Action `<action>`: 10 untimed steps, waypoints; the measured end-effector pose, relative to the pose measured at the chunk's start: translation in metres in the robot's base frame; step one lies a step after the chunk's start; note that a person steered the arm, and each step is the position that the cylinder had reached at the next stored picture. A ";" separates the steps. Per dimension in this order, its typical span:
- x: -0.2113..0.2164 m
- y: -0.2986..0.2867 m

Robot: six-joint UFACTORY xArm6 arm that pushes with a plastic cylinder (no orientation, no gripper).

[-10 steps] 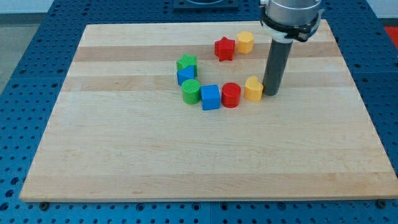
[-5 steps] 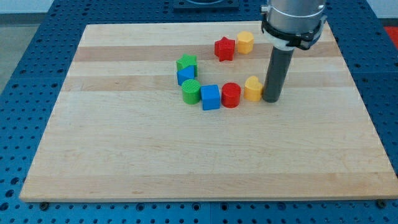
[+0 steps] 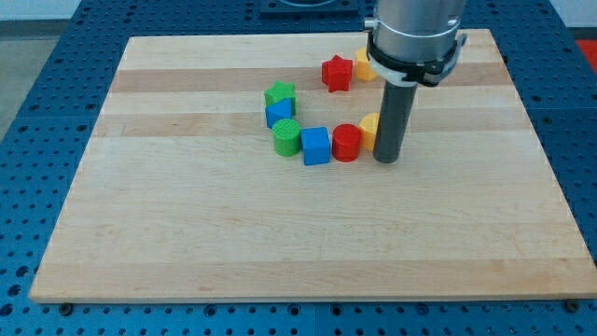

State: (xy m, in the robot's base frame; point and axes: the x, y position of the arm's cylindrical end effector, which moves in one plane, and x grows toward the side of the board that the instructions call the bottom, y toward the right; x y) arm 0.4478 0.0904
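My tip rests on the board just right of and below a yellow block, which the rod partly hides; they look to be touching. Left of it in a row sit a red cylinder, a blue cube and a green cylinder. Above the green cylinder are a blue block and a green star-like block. Near the view's top lie a red star and a second yellow block, half hidden by the arm.
The wooden board lies on a blue perforated table. The arm's grey wrist hangs over the board's top right part.
The rod has moved toward the view's left and slightly down, now covering part of the lower yellow block. The arm now hides part of the upper yellow block.
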 end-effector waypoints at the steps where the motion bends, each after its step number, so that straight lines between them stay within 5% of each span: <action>1: -0.001 -0.003; 10: -0.018 0.034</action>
State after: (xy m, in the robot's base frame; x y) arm 0.4300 0.1249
